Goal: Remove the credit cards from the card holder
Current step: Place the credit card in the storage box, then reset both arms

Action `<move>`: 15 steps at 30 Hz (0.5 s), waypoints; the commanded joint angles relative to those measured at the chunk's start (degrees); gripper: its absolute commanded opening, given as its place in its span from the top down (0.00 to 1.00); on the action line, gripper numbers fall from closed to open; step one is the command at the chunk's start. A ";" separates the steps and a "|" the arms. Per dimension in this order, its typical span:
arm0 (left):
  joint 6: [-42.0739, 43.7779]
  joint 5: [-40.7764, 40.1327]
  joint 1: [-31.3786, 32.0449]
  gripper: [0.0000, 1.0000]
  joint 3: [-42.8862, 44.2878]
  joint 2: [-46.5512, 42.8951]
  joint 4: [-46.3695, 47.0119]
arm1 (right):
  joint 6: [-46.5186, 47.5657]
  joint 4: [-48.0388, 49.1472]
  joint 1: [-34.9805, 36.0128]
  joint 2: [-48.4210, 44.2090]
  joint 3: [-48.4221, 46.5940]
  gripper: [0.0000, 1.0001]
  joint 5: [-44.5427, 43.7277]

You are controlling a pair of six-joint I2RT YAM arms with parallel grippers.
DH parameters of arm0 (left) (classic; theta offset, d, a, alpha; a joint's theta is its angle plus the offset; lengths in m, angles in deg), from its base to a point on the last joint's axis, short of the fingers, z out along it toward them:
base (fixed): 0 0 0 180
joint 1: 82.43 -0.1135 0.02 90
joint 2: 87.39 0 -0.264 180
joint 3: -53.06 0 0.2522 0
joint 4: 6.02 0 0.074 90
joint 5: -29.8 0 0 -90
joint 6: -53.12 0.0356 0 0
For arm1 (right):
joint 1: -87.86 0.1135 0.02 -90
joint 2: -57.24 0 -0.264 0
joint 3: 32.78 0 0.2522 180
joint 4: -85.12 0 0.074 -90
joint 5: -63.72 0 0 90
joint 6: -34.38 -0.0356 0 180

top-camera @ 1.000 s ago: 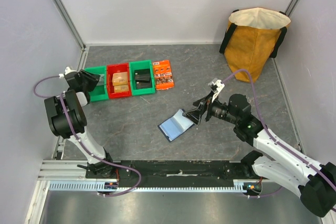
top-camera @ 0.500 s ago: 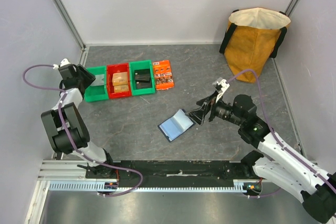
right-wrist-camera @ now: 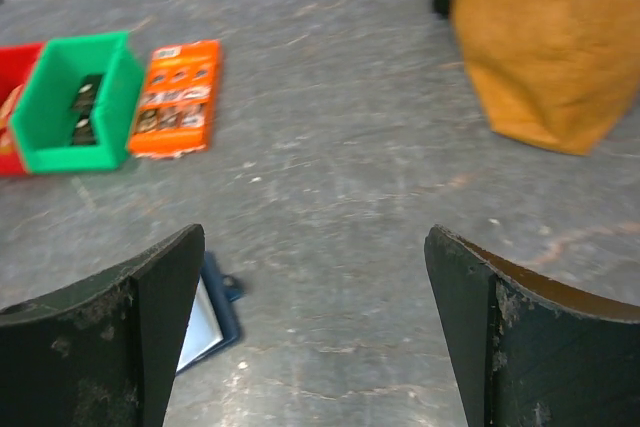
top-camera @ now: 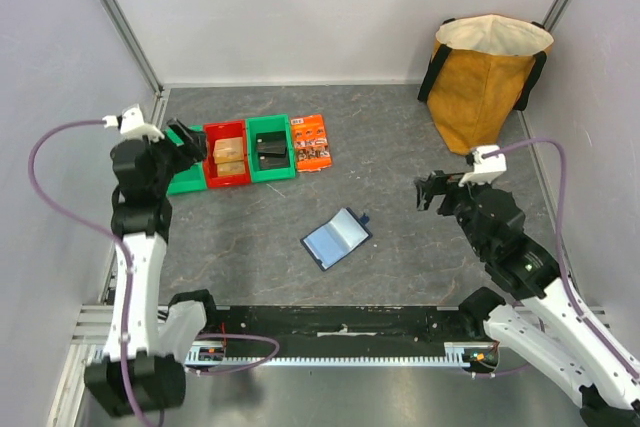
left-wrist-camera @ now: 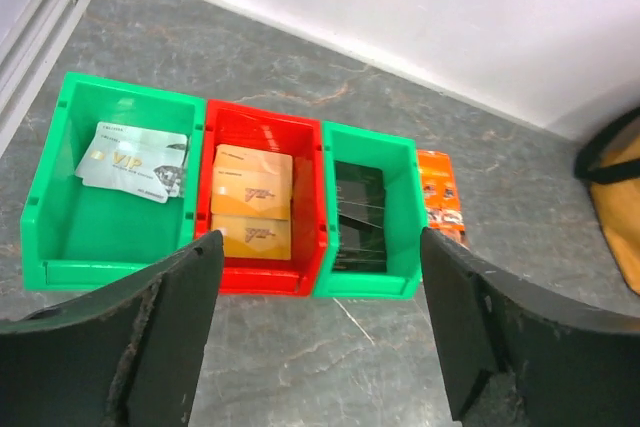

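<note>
Left wrist — "VIP" on silver card [left-wrist-camera: 133, 161]

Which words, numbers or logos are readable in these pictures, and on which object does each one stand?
"VIP": on the silver card lying in the leftmost green bin; its smaller print is too small to read.
Tan-gold cards in the red bin: some print, too blurred to read.
Orange packet: printed, but too small to read.
No other text can be read.

Glossy plastic bins [left-wrist-camera: 365, 285], cloth bag [top-camera: 480, 87]
</note>
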 commanded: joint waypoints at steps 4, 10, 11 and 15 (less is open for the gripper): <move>1.72 -3.89 6.54 0.11 -6.75 -20.42 -8.71 | 1.61 -4.13 -0.05 -7.03 -1.75 0.02 -20.17; -0.56 -14.08 11.82 0.10 -9.99 -35.89 -14.35 | 1.70 -3.61 -0.05 -13.88 1.06 0.02 -27.64; -0.04 -14.79 12.17 0.10 -11.04 -38.61 -14.44 | 1.96 -3.26 -0.05 -15.11 1.50 0.02 -27.65; 3.31 -14.44 13.05 0.09 -14.74 -46.01 -15.40 | 3.45 -1.67 -0.13 -20.21 3.96 0.02 -28.26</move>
